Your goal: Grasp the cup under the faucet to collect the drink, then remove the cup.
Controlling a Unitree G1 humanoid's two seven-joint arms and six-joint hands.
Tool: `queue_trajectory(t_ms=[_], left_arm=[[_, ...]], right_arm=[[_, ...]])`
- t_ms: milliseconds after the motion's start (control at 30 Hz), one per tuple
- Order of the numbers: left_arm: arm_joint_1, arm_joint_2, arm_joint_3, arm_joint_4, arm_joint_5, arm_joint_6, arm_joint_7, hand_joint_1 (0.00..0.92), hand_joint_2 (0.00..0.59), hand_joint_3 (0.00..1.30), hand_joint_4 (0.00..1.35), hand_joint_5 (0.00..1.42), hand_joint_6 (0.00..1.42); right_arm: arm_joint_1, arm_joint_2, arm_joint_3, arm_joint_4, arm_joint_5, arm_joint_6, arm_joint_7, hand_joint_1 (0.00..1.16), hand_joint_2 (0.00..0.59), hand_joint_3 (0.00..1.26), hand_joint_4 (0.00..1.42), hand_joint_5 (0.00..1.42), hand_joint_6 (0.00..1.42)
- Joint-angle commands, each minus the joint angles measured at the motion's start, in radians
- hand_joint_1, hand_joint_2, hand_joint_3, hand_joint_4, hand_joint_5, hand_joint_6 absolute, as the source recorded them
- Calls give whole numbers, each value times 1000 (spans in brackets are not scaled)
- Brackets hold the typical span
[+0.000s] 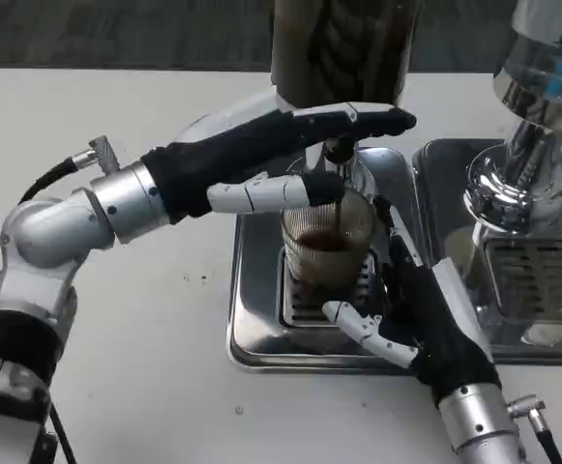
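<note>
Clear cup (327, 242) with dark drink in its base stands on the drip tray (261, 319) under the faucet (339, 150) — right hand (411, 314) open beside it on its right side, fingers spread near the wall. Left hand (271, 155) above the cup, fingers extended over the faucet lever, thumb at the rim — holding nothing that I can make out

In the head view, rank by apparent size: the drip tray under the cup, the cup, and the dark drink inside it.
1. drip tray
2. cup, partly hidden by the left hand
3. drink, a shallow dark layer
</note>
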Motion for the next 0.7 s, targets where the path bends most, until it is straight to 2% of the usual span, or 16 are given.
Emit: queue_trajectory(t_ms=[33, 500, 700], left_arm=[[40, -12, 29, 17, -37, 86, -69, 0, 62, 187, 124, 116, 51], [34, -46, 159, -16, -176, 225, -172, 0, 82, 209, 154, 137, 82], [69, -36, 223, -57, -210, 246, -177, 0, 83, 225, 175, 154, 97]], right_arm=[[-13, 2, 1, 6, 3, -23, 0, 588, 233, 0, 0, 0, 11], [-21, 7, 3, 37, 0, -44, -11, 572, 234, 0, 0, 0, 17], [-26, 12, 3, 47, -10, -49, -30, 569, 233, 0, 0, 0, 17]])
